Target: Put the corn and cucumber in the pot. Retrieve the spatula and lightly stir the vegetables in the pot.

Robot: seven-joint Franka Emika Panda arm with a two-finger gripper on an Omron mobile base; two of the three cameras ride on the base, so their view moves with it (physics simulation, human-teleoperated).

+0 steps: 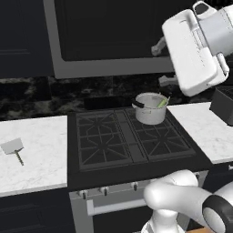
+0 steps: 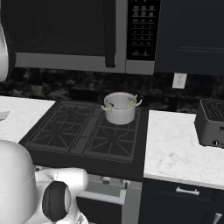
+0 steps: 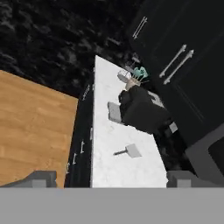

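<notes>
While corn (image 1: 162,102) sits in pot (image 1: 150,113), fingers (image 3: 41,178) apart.

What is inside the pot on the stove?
Inside the pot, the yellow-green corn leans against the rim. Something green lies opposite, maybe the cucumber; the wall hides everything lower.

Spatula (image 1: 13,148) on white counter (image 1: 41,159)

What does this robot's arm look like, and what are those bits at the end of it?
The arm is made of chunky, rounded, glossy white shells with dark rings at the joints. The hand camera shows two small, dark grey, blocky fingers. No cables or markings are visible.
</notes>
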